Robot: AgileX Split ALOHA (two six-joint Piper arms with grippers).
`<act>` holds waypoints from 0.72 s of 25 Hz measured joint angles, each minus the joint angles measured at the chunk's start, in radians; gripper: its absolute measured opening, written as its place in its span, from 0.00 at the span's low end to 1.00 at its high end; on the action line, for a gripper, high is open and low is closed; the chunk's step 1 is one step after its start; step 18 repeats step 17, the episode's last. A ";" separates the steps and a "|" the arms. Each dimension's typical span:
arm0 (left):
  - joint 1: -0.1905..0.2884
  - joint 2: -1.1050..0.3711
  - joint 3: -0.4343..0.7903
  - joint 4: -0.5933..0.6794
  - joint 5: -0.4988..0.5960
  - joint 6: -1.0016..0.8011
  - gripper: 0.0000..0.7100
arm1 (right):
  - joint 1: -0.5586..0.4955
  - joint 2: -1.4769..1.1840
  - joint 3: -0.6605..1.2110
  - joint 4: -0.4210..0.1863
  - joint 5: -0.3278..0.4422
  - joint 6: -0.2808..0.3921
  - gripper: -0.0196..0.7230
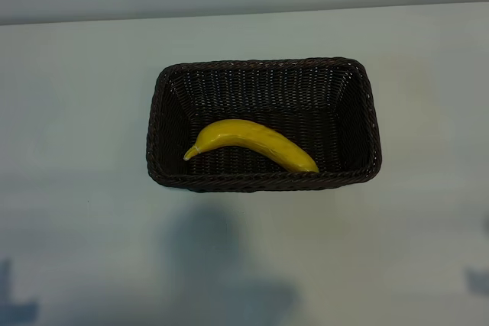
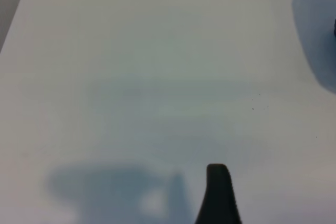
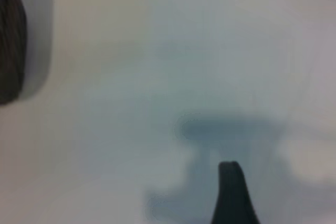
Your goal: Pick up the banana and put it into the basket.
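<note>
The yellow banana (image 1: 248, 141) lies inside the dark brown wicker basket (image 1: 263, 183), slanting across its floor near the front wall. Neither arm shows in the exterior view; only their shadows fall on the table at the near edge. My left gripper (image 2: 169, 203) hangs over bare table, with one dark finger (image 2: 218, 195) showing and nothing beside it. My right gripper (image 3: 169, 203) is also over bare table, one dark finger (image 3: 233, 195) in sight, nothing held. In the right wrist view a corner of the basket (image 3: 10, 40) shows off to the side, well away from the finger.
The basket stands in the middle of a white table (image 1: 76, 211). Faint shadows lie on the table in front of the basket.
</note>
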 joint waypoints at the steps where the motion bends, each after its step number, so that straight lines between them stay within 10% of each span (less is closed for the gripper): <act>1: 0.000 0.000 0.000 0.000 0.000 0.000 0.80 | 0.000 -0.029 0.000 0.000 0.001 0.000 0.67; 18: 0.000 0.000 0.000 0.001 0.000 0.003 0.80 | 0.000 -0.048 0.001 0.000 0.003 0.000 0.67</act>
